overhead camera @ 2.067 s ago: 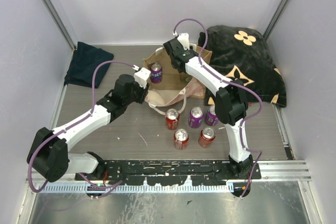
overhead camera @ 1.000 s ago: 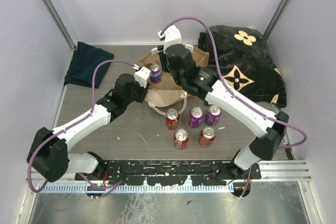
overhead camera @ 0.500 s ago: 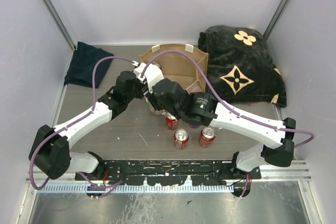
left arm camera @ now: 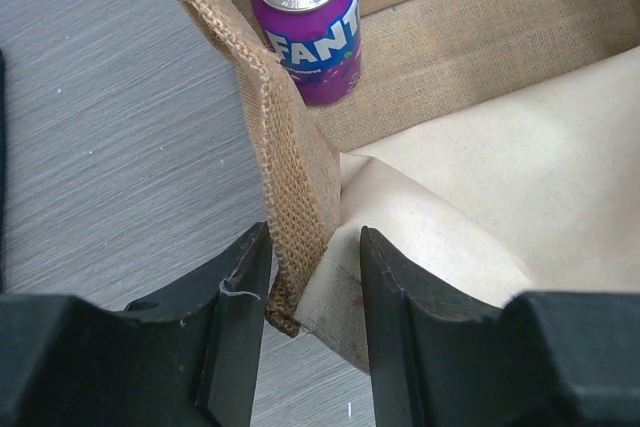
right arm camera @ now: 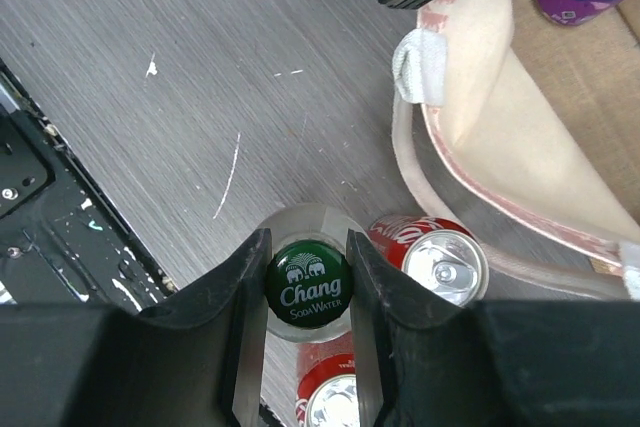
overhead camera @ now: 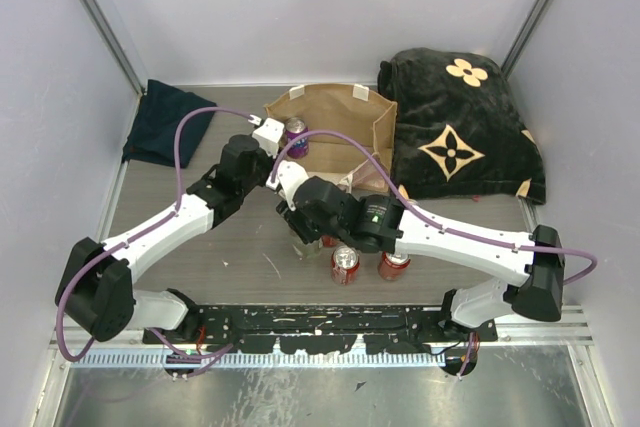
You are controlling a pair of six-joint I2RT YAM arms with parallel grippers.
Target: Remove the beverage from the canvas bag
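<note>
Scene: We are looking down on a grey surface (overhead camera: 230, 247) where a tan canvas bag (overhead camera: 335, 119) is standing open, with two robot arms reaching toward it.
What has just changed: Two seconds ago the right arm was reaching into the canvas bag. Now it is coming down in front of the bag, carrying a glass bottle.
Right end effector (right arm camera: 308, 247): It is pinching the green-capped bottle (right arm camera: 308, 292) by the neck, one finger on each side of the cap.
Bottle position: It is hanging upright outside the canvas bag, just in front of the bag's near wall and beside a red can (right arm camera: 440, 267). We cannot tell whether its base is touching the surface.
Left end effector (left arm camera: 312, 237): Its fingers are straddling the canvas bag's left wall at the near corner, one outside and one inside. It has been loosening over the last second, and we cannot tell whether it is pressing the fabric or letting go.
Still inside the canvas bag: A purple can (left arm camera: 308, 22) is standing upright in the far left corner.
Meaning for the task: We are judging that one drink is now clear of the canvas bag and only needs setting down and releasing. The purple can is probably next.
</note>
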